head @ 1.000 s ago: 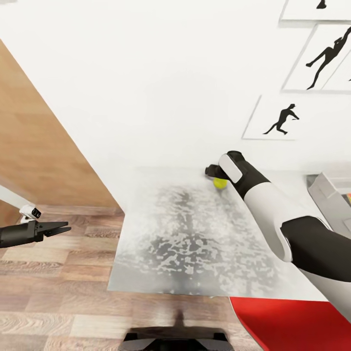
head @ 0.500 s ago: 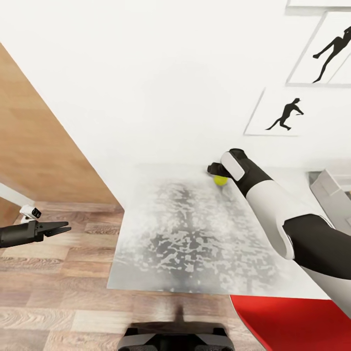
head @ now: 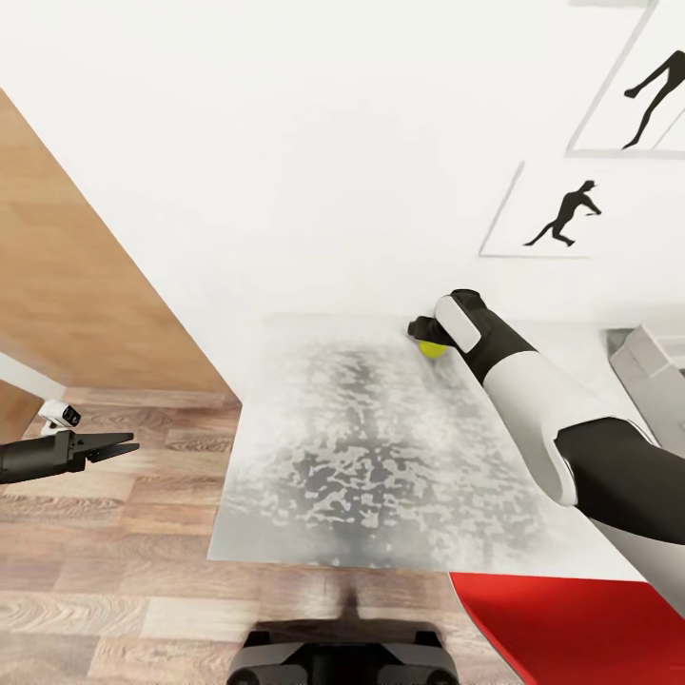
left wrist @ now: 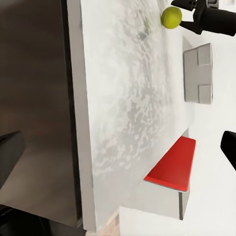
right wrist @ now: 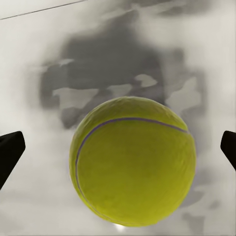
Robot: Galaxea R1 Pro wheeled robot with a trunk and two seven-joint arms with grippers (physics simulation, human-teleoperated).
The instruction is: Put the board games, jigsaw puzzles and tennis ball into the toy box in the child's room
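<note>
The yellow-green tennis ball [head: 434, 350] lies on the white table [head: 314, 514], close to the wall. My right gripper [head: 426, 339] is down over it and open. In the right wrist view the tennis ball [right wrist: 132, 160] sits between the two dark fingertips [right wrist: 10, 150], with a gap on each side. The left wrist view shows the tennis ball [left wrist: 171, 17] beside the right gripper [left wrist: 194, 14], and the toy box [left wrist: 198, 73] further along the table. The toy box's grey rim [head: 652, 362] shows at the head view's right edge. My left gripper [head: 128, 443] hangs open over the wood floor, left of the table.
A red seat [head: 571, 628] stands at the table's near right corner, under my right arm. A wooden panel [head: 67, 285] leans along the left. Framed silhouette pictures [head: 561, 214] hang on the white wall behind the table. My dark base [head: 342, 656] is at the table's front edge.
The whole head view has shifted a little, so the camera moved. My right gripper stays over the tennis ball. The left arm has not moved.
</note>
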